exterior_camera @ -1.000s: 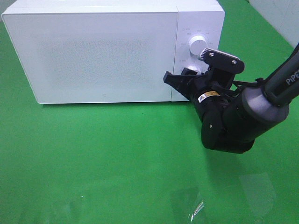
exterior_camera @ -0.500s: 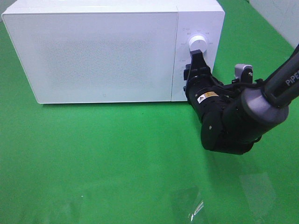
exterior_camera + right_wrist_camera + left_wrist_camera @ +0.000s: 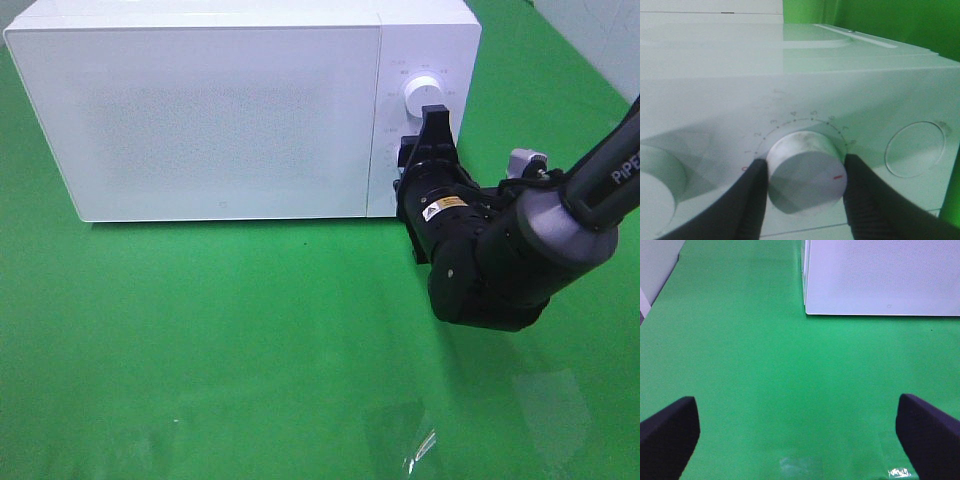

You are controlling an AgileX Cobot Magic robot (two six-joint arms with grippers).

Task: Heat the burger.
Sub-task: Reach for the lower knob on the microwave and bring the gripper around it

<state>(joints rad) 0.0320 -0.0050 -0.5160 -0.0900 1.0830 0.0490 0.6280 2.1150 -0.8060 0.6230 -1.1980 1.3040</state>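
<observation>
**Figure.** High view and two wrist views of one moment.

(a) Green cloth table surface (image 3: pixel 200 340), spread in front of and to both sides of the microwave.

(b) White box-shaped microwave oven (image 3: pixel 220 110), with its frosted door shut and its control panel at the right end. The burger shows in no view, so its place cannot be told (the door front gives no sight of the inside).

(c) Black right arm (image 3: pixel 520 250), reaching in from the right of the microwave toward the control panel.

(d) Right gripper (image 3: pixel 804 167), set against the panel. Its two black fingers (image 3: pixel 747 200) press on opposite sides of the lower white round dial (image 3: pixel 807 172), so the jaws stand half-wide and clamp that dial.

(e) Left gripper (image 3: pixel 800 440), high over the green cloth in front of the microwave's left corner. Its jaws are spread wide and hold nothing.

(f) Upper white round dial (image 3: pixel 421 92), on the panel just above the clamped one and free of the fingers.

(g) Round flush button (image 3: pixel 915 150), on the panel beside the clamped dial, apart from the fingers.

(h) Small red pointer mark (image 3: pixel 838 177), on the face of the clamped dial, near one finger. A ring of faint numerals curves around the dial.
</observation>
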